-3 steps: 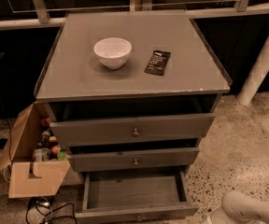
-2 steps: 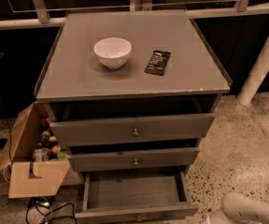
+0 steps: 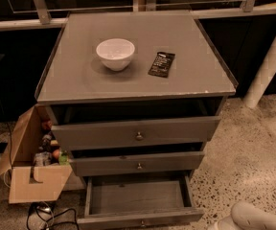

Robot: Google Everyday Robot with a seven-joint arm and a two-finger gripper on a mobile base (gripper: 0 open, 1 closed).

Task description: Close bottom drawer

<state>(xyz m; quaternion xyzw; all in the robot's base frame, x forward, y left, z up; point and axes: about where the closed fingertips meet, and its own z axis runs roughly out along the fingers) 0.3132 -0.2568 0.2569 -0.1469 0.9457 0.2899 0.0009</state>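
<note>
High frontal view onto cabinet (image 3: 75, 78); gripper off-frame

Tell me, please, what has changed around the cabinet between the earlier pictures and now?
Little has visibly changed. The bottom drawer stays pulled out. The white bowl and the dark packet lie on the cabinet top as before, and the cardboard box stands at the left. The gripper is not in view; only a pale rounded robot part shows at the lower right corner, slightly lower than it was.
</note>
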